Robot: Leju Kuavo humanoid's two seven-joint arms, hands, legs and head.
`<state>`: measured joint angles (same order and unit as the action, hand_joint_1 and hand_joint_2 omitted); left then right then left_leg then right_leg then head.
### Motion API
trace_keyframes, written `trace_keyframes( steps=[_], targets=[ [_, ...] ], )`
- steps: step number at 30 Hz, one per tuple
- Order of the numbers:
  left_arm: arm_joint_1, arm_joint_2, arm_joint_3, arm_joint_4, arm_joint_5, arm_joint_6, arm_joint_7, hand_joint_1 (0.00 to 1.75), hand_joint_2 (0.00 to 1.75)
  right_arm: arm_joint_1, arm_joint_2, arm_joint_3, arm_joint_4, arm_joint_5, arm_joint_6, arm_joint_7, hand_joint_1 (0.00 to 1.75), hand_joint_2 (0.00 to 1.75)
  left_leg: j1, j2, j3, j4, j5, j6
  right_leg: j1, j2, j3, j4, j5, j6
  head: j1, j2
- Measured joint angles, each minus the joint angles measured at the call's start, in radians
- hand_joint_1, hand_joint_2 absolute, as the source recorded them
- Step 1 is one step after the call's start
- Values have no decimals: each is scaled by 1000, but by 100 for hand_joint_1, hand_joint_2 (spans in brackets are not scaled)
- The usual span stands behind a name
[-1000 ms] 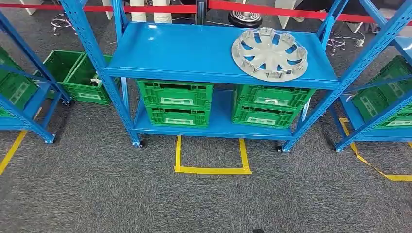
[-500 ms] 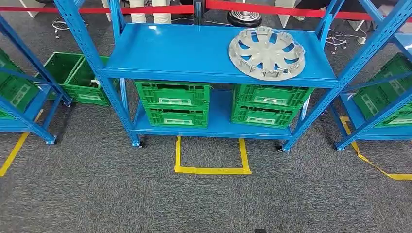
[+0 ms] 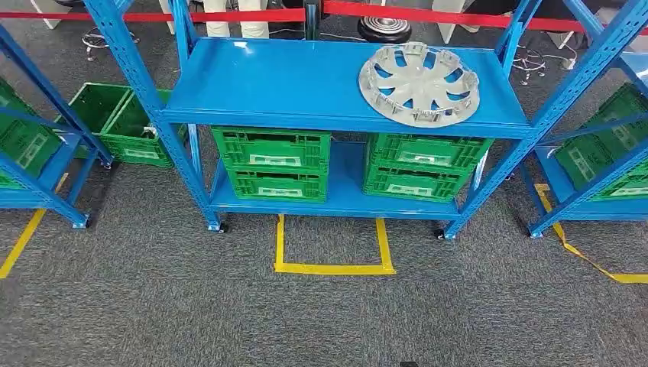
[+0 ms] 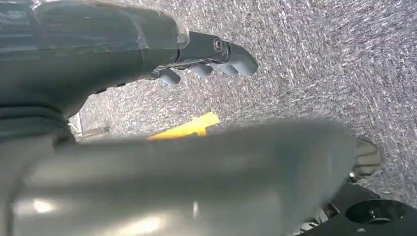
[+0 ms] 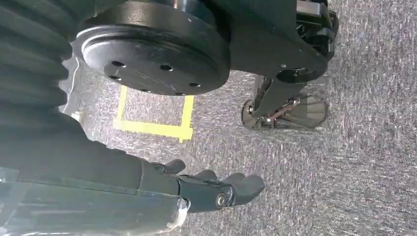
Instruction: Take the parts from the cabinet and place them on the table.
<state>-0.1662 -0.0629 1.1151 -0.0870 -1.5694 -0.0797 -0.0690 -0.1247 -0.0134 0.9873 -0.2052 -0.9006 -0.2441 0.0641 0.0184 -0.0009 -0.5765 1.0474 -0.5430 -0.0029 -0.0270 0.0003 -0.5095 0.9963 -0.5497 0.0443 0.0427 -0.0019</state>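
Note:
A silver wheel cover (image 3: 419,82) lies flat on the right half of the top shelf of the blue rack (image 3: 290,76) straight ahead in the head view. My left hand (image 4: 196,49) hangs over the grey carpet, fingers stretched out and holding nothing. In the right wrist view my right hand (image 5: 206,189) also hangs above the carpet, its dark fingers extended and empty. Both hands are well away from the rack.
Green crates (image 3: 271,160) (image 3: 424,164) are stacked on the rack's lower shelf. A yellow tape square (image 3: 334,267) marks the carpet in front of it. More blue racks with green crates stand at left (image 3: 38,153) and right (image 3: 596,160). Red barrier tape (image 3: 229,15) runs behind.
The whole picture has shifted slightly, so the camera moved a little. The wheel cover and the crates keep their places on the rack.

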Motion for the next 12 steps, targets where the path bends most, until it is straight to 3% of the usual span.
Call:
trace_keyframes(
  steps=[12],
  targets=[
    [0,0,-2,0,0,3,3,0,175,0,0,0,0,-3,2,-4,0,175,0,0,0,0,0,0,0,0,0,0,0,0,-1,0]
  ],
)
